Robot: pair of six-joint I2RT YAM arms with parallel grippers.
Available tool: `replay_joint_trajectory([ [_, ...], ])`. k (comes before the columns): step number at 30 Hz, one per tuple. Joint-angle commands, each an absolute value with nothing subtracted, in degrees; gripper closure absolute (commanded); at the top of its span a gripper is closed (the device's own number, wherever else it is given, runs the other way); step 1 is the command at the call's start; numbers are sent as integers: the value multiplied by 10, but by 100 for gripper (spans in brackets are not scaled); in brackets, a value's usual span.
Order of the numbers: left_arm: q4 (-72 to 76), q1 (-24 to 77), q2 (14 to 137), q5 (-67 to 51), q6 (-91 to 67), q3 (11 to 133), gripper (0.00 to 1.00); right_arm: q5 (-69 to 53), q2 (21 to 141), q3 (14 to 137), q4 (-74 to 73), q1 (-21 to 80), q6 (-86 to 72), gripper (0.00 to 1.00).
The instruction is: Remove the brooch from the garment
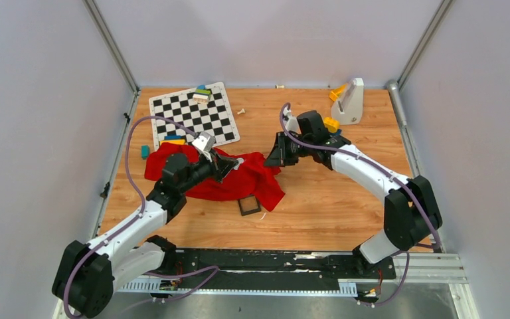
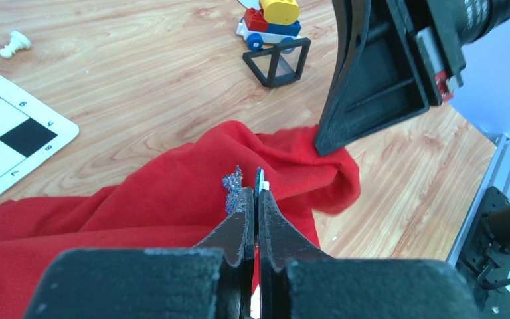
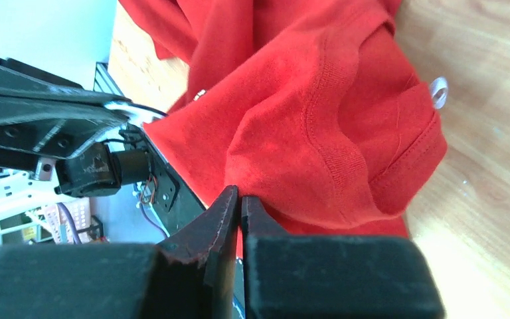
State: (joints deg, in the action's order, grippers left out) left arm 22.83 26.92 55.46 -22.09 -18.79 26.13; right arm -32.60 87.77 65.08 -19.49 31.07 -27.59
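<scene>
A red garment (image 1: 255,183) lies crumpled on the wooden table. My left gripper (image 1: 229,165) is over its middle, shut on the brooch (image 2: 234,189), a small blue sparkly piece that sits against the cloth (image 2: 166,199) at my fingertips, with a thin blue-and-white part pinched between the jaws. My right gripper (image 1: 272,157) is at the garment's right edge, its jaws just opening at a fold of the red cloth (image 3: 319,126). It also shows in the left wrist view (image 2: 372,86), its tip touching the cloth. The brooch is hidden in the right wrist view.
A chessboard (image 1: 192,116) with blocks on it lies at the back left. A black frame cube (image 1: 249,206) sits just in front of the garment. Another frame cube (image 2: 279,63), a toy-block car (image 2: 272,20) and a white pawn (image 2: 13,45) lie beyond. A white stand (image 1: 350,101) is at the back right.
</scene>
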Motion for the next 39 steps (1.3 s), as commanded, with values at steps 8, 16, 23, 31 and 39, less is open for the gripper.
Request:
replay_joint_trajectory([
  [8, 399, 271, 549, -212, -341, 205, 100, -432, 863, 570, -36, 332, -323, 89],
  [16, 510, 271, 602, -230, -395, 196, 100, -416, 858, 563, -34, 352, -321, 91],
  [23, 592, 271, 585, -191, -434, 162, 100, -402, 808, 538, 13, 352, -342, 94],
  [31, 656, 271, 588, -114, -459, 149, 100, -415, 812, 547, 2, 366, -331, 96],
  [39, 667, 271, 605, -114, -458, 166, 100, -371, 791, 523, 6, 376, -346, 65],
])
